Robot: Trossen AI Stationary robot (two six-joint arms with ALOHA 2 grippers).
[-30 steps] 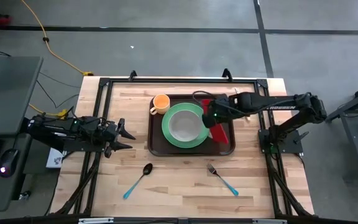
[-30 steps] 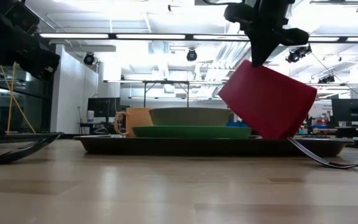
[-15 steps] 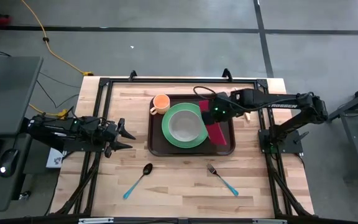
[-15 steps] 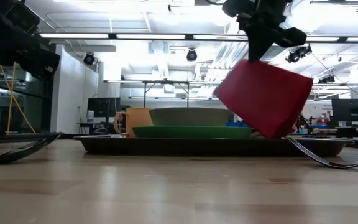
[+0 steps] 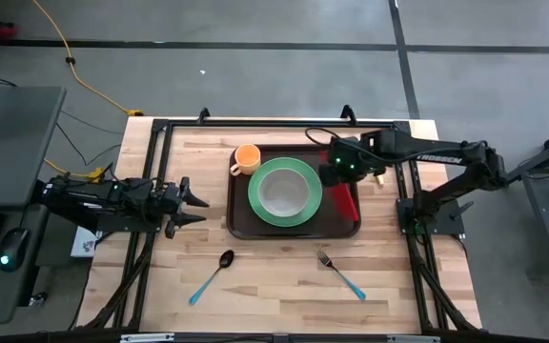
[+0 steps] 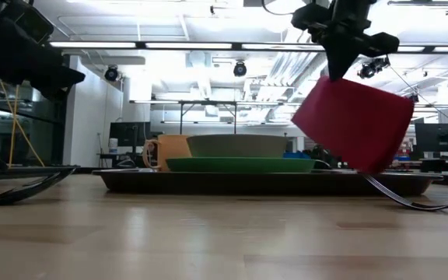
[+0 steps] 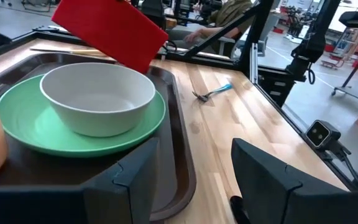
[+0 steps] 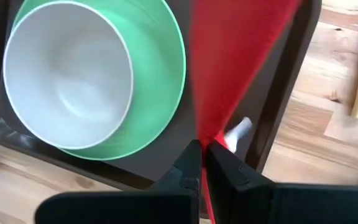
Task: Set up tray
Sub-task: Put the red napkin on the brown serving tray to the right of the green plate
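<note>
Two arms are at the counter (image 5: 284,276): the right claw (image 5: 335,171) is clenched on a red napkin (image 5: 343,198) hanging tilted above the right end of the tray (image 5: 239,221), beside the green plate (image 5: 260,205), while the left claw (image 5: 198,208) waits released, left of the tray.

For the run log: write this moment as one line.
right gripper: shut on red napkin, above tray | left gripper: open, waiting left | napkin: not placed
</note>
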